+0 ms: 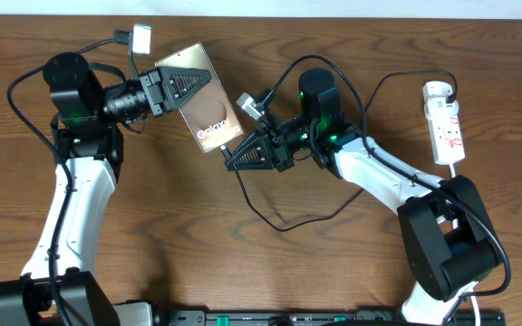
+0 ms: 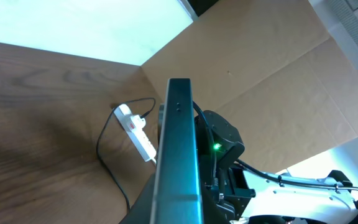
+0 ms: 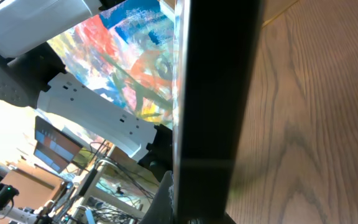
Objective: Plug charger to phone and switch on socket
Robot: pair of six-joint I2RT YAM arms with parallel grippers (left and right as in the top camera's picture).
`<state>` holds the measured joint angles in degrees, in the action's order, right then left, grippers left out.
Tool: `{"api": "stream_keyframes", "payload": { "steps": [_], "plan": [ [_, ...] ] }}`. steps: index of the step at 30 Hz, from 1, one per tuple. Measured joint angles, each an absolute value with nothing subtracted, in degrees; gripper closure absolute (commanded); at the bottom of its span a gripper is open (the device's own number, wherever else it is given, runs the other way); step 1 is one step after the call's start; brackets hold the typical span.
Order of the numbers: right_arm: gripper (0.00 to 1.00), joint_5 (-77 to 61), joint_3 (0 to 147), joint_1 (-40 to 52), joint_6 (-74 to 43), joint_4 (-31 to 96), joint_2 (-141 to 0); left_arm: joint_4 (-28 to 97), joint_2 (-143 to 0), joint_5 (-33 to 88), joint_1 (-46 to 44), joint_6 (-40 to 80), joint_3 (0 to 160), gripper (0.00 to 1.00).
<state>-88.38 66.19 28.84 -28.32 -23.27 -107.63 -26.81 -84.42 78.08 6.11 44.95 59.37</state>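
Observation:
My left gripper (image 1: 198,83) is shut on the upper end of the phone (image 1: 208,116) and holds it off the table, tilted, with its "Galaxy" text facing up. In the left wrist view the phone (image 2: 179,149) runs edge-on between the jaws. My right gripper (image 1: 228,161) is shut at the phone's lower end. The charger (image 1: 284,226), a thin black cable, comes out from under its fingers; the plug tip is hidden. The cable loops over the table to the socket (image 1: 446,127), a white strip at the right. In the right wrist view the phone (image 3: 216,93) is a dark band beside one finger (image 3: 163,202).
The socket (image 2: 138,134) lies near a cardboard wall (image 2: 260,74) at the table's far side, with black cable (image 2: 107,158) trailing from it. A white camera is mounted on the left gripper. A black bar (image 1: 270,317) runs along the front edge.

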Motion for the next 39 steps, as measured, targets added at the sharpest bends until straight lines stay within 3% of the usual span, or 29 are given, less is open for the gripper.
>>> {"api": "stream_keyframes", "payload": {
  "steps": [39],
  "plan": [
    [0.99, -88.8, 66.0, 28.1, -28.8, -25.3, -107.6, -27.0, -84.4, 79.1, 5.2, 43.5, 59.4, 0.92]
  ]
}}
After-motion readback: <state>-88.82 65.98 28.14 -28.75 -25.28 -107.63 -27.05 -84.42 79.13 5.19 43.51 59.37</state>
